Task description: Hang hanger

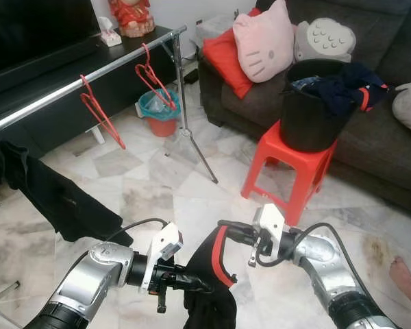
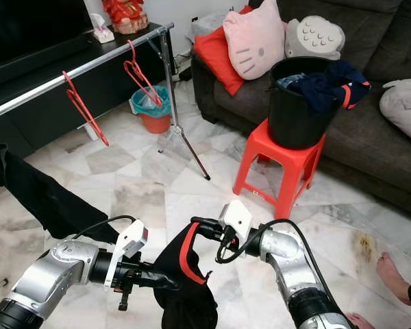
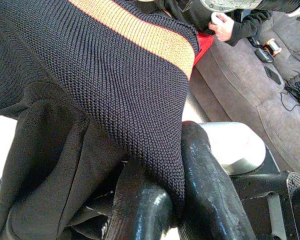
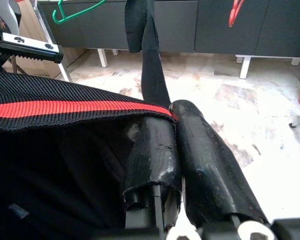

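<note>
Holding one black garment (image 1: 209, 288) with a red stripe between them, both grippers sit low before the robot, above the marble floor (image 1: 144, 185). The left gripper (image 1: 192, 281) is clenched on the lower fabric; its wrist view shows knit cloth pinched between the black fingers (image 3: 205, 200). The right gripper (image 1: 233, 233) is clamped on the striped edge, fingers pressed together over the cloth in its wrist view.

Two red hangers (image 1: 99, 110) (image 1: 153, 75) hang bare on the rail (image 1: 55, 96), well apart from the grippers; the rail runs along the robot's left in front of a dark cabinet (image 1: 48, 68). One more black garment (image 1: 51, 195) drapes over the rail nearer the robot. (A green hanger (image 4: 77, 10) shows in the right wrist view, on what cannot be told.)

One tripod leg (image 1: 192, 140) of the rail stands on the floor ahead. Behind it is one red bin with a teal liner (image 1: 159, 113). One red stool (image 1: 288, 161) carries one black bucket (image 1: 312, 113) heaped with dark clothes, just before the grey sofa (image 1: 370, 144). On the sofa lie one pink cat cushion (image 1: 264, 41), one red cushion (image 1: 226, 58) and two grey cushions (image 1: 323, 40). A person's bare foot (image 1: 405, 277) rests on the floor at the right.
</note>
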Controlling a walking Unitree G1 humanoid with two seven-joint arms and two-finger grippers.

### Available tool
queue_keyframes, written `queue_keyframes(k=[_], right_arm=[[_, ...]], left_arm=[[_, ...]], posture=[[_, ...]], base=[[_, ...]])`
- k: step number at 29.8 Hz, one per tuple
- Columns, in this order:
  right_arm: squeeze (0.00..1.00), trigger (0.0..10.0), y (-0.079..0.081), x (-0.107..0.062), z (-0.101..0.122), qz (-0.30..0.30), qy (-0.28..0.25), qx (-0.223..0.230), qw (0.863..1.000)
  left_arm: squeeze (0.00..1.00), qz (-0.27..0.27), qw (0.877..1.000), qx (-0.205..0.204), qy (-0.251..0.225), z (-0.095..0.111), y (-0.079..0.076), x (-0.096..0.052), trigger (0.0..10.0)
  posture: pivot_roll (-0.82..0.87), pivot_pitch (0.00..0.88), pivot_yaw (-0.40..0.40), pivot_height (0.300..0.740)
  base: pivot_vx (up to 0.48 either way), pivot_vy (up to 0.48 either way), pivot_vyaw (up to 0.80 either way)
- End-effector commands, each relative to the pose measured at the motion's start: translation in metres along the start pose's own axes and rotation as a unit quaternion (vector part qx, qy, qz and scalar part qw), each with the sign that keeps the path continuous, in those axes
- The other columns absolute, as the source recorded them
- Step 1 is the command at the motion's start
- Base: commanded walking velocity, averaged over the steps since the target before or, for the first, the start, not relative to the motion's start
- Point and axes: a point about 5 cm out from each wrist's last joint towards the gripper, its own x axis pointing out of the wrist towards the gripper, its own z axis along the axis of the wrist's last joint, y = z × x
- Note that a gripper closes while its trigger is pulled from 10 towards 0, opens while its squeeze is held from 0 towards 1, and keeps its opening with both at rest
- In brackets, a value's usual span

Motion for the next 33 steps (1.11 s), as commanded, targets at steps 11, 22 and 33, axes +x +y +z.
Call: queue_keyframes(k=[11,22,33], right_arm=[[0.0,0.0,-0.017,-0.009,0.013,-0.07,-0.032,-0.003,0.997],[0.0,0.0,-0.028,-0.02,0.019,-0.129,-0.044,-0.014,0.99],[0.0,0.2,-0.009,-0.008,0.007,-0.064,-0.021,0.004,0.998]], left_arm=[[0.0,0.0,1.0,-0.012,0.013,-0.01,-0.001,-0.003,10.0],[0.0,0.003,1.0,-0.011,0.015,-0.011,0.0,-0.002,10.0],[0.0,0.006,1.0,-0.009,0.015,-0.011,0.001,-0.001,10.0]], posture=[[0.03,0.054,0.058,0.74],[0.02,0.055,0.057,0.74],[0.02,0.054,0.056,0.74]], base=[[0.0,0.0,0.0],[0.0,0.0,0.0],[0.0,0.0,0.0]])
